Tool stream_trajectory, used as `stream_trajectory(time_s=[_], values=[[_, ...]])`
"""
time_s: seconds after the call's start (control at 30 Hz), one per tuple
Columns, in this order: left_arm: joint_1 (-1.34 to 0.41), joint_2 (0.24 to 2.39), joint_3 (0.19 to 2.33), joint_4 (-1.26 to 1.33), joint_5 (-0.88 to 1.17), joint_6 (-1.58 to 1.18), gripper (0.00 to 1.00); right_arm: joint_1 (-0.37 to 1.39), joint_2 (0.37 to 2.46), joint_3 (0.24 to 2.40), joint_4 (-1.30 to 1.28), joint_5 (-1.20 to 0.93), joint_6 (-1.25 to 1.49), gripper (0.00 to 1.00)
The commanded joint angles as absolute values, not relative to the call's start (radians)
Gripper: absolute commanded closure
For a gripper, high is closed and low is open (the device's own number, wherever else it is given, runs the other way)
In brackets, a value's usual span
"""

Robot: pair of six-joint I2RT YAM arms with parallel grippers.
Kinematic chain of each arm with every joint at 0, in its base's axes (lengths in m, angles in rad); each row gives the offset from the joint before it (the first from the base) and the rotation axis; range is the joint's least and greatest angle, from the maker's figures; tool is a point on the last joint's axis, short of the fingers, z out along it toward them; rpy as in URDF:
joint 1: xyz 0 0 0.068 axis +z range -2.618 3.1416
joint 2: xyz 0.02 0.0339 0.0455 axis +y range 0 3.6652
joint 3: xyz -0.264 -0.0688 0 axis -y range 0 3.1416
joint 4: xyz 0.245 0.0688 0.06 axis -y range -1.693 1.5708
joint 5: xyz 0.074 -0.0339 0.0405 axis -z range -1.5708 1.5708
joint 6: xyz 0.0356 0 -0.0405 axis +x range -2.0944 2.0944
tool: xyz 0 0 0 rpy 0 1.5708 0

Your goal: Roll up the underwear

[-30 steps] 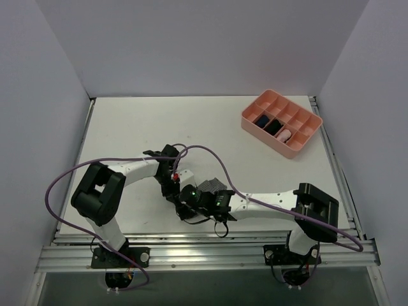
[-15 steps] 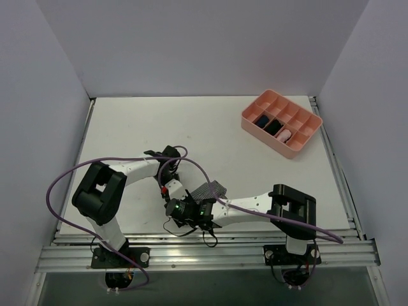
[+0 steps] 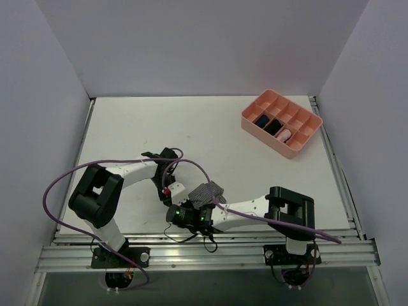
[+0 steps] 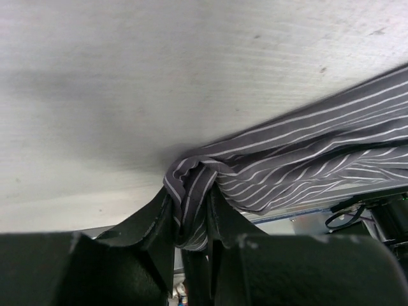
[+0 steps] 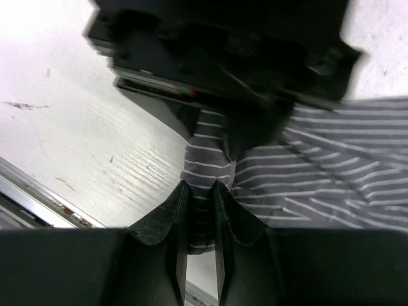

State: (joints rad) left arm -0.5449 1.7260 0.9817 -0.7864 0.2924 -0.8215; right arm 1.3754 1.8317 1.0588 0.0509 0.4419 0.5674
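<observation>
The underwear is a grey striped cloth near the table's front middle, partly hidden by both arms. My left gripper is shut on a bunched corner of it; the left wrist view shows the cloth pinched between my fingers. My right gripper is shut on the cloth's near edge; the right wrist view shows the striped cloth clamped between my fingers, with the left gripper's dark body just above. The two grippers sit almost touching.
A pink divided tray stands at the back right, holding two dark bundles and a pink one. The table's metal front rail runs just below the grippers. Purple cables loop over both arms.
The right arm has come down, its gripper closing on the cloth. The underwear has shifted slightly left. The left gripper has stayed almost in place.
</observation>
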Motion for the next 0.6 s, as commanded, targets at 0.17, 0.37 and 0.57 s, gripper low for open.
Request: stream_trajectory(time_s=[0.17,0.37,0.57], values=[[-0.45,1.514,0.997,-0.897,0.141,-0.893,0.62,1.283,1.663,0.643,0.306,0.206,0.805,0.99],[-0.437,1.421,0.99,-0.836,0.135,-0.862,0.52,1.218,1.641,0.463,0.512,0.088,0.865,0.99],[-0.459,1.339,0.848,-0.631,0.258,-0.851,0.48,1.158,1.718,0.479,0.543,0.011,0.867,0.99]])
